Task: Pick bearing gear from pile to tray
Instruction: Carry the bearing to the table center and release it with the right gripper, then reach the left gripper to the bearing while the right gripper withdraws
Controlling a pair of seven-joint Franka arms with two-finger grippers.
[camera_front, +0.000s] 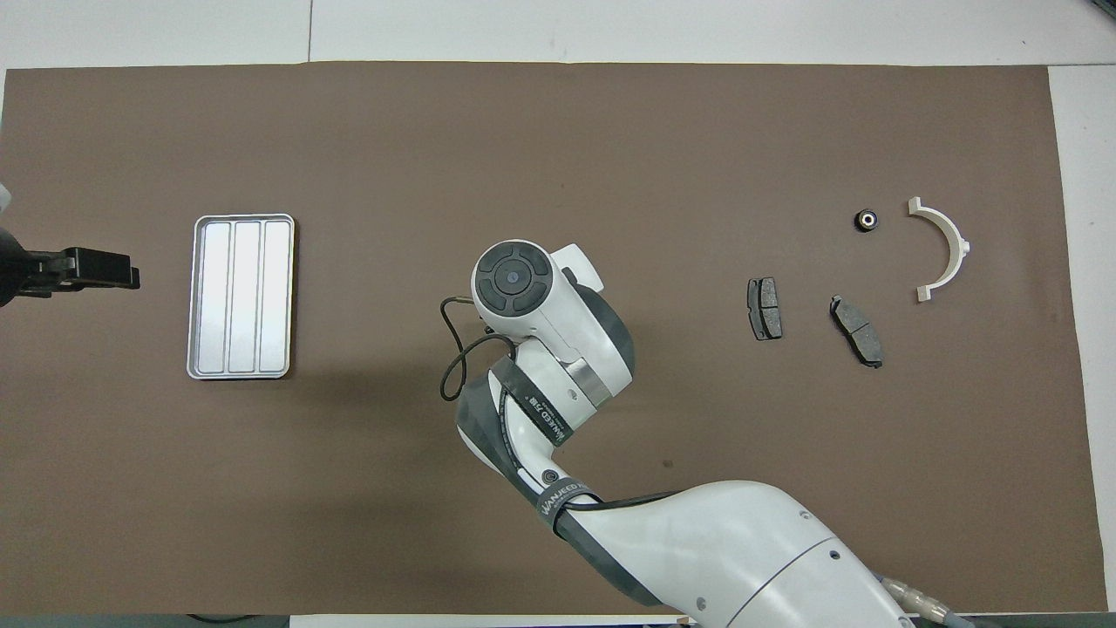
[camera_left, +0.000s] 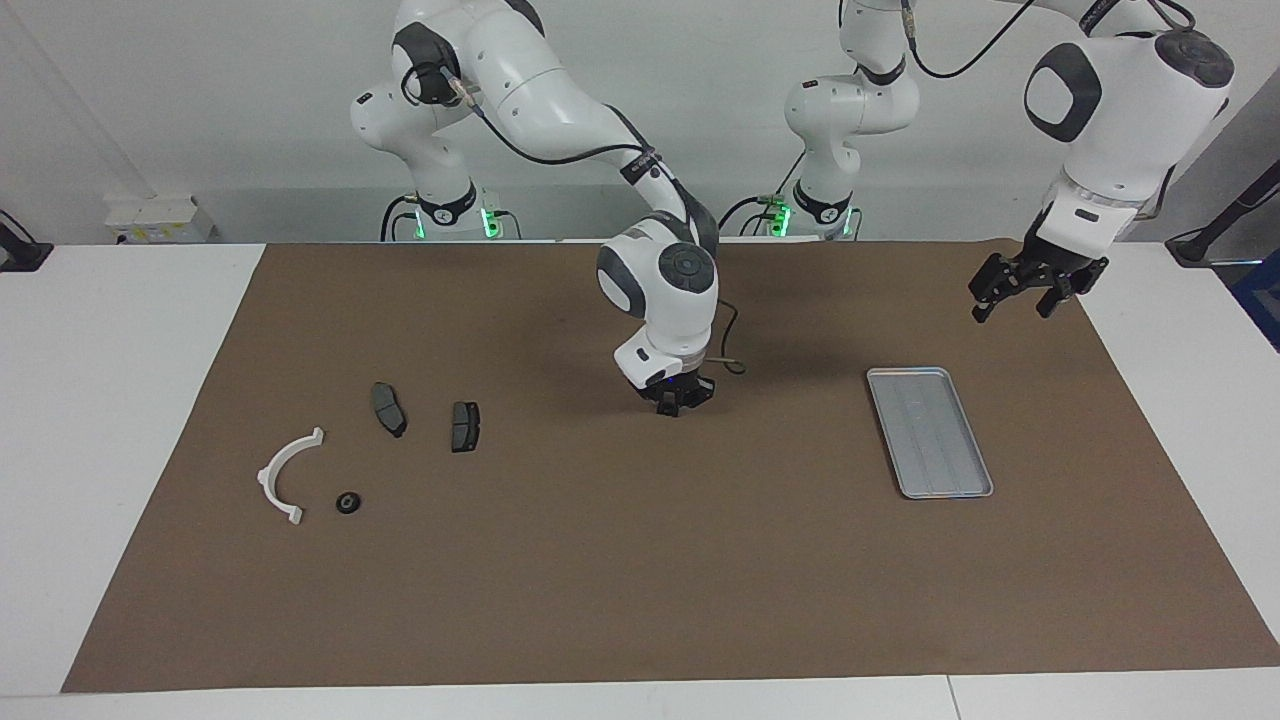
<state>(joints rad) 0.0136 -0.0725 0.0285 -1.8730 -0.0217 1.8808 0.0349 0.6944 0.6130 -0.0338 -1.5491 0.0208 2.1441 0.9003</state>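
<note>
The gear, a small black round piece, lies on the brown mat at the right arm's end of the counter, just beside the white arc and farther from the robots than the two pads. The right gripper, fingertips a little apart and most likely holding something that can't be seen, hangs low over the mat's middle, between the pile and the tray. The gear lies well apart from it, toward the right arm's end; round, it offers no long axis. The right arm is much the nearer. The left gripper waits spread, near the tray, which is empty.
</note>
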